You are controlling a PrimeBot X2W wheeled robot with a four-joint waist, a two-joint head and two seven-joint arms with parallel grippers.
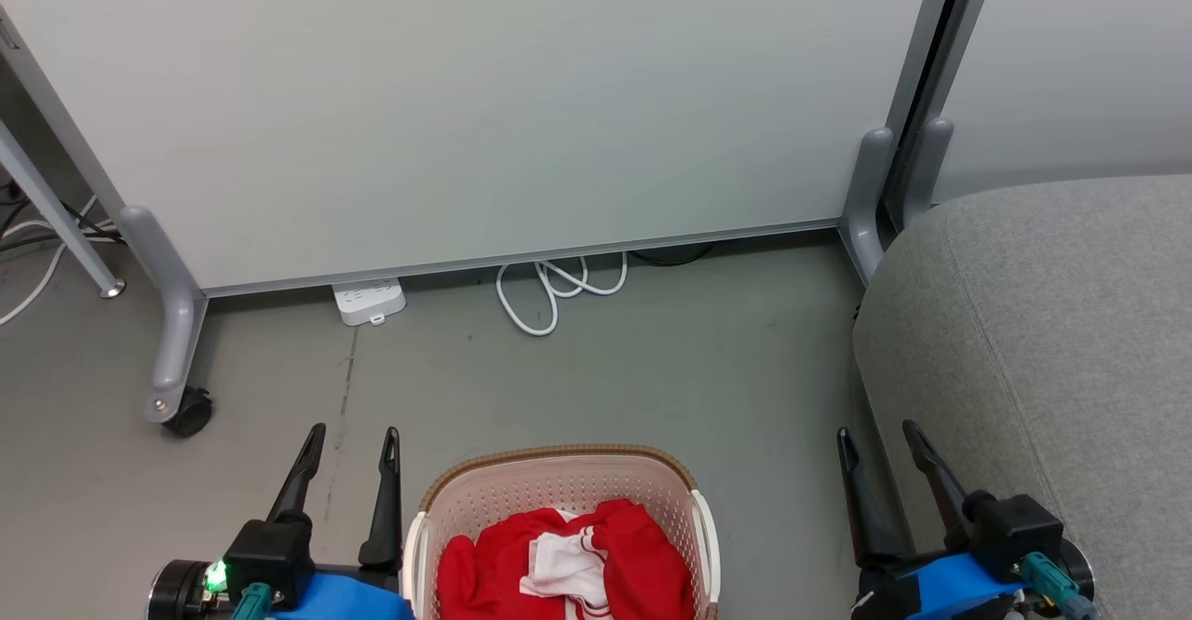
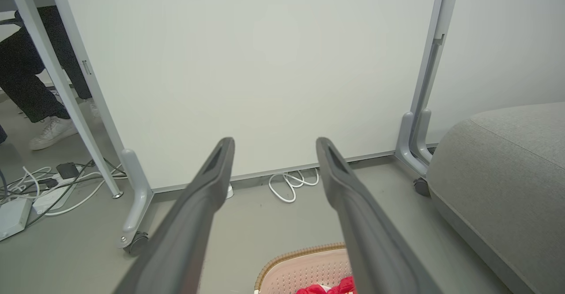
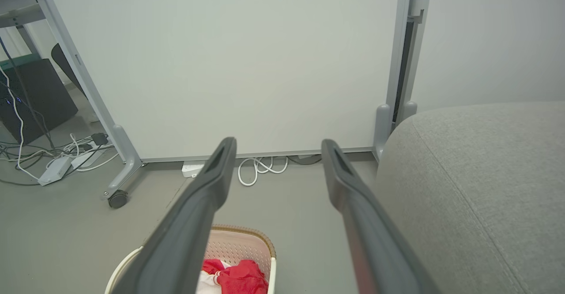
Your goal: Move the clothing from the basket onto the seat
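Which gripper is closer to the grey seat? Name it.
The right gripper: it stands right beside the edge of the seat, while the left gripper stands on the far side of the basket.

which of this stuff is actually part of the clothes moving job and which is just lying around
Part of the job:
red clothing, heaped in the basket
basket, on the floor
grey seat, off to the right
left gripper and right gripper, fingers open, holding nothing

Just lying about:
white power strip
coiled white cable
partition panel on castors
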